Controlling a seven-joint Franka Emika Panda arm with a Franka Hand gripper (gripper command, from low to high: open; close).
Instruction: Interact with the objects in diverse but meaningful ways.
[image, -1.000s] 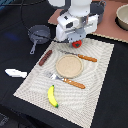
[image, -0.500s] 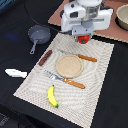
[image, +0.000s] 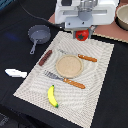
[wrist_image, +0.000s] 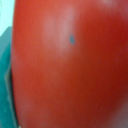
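My gripper (image: 81, 30) hangs over the far edge of the beige placemat (image: 95, 85) and is shut on the red round tomato (image: 81, 35), which fills the wrist view (wrist_image: 70, 60). The fingers show on either side of the tomato, below the white hand. The grey long-handled frying pan (image: 39, 34) sits off the mat at the exterior view's left. The brown sausage stick (image: 45, 57) lies on the mat's left edge. The white-and-blue fish piece (image: 16, 73) lies on the black table. The yellow banana (image: 52, 96) lies at the mat's near side.
A round tan plate (image: 68, 65) sits mid-mat, with an orange-handled knife (image: 83, 58) beyond it and an orange-handled fork (image: 66, 80) in front. A bowl (image: 122, 16) stands at the far right on a brown surface.
The gripper with the tomato has moved toward the far edge of the mat and to the exterior view's right. The other objects have not moved.
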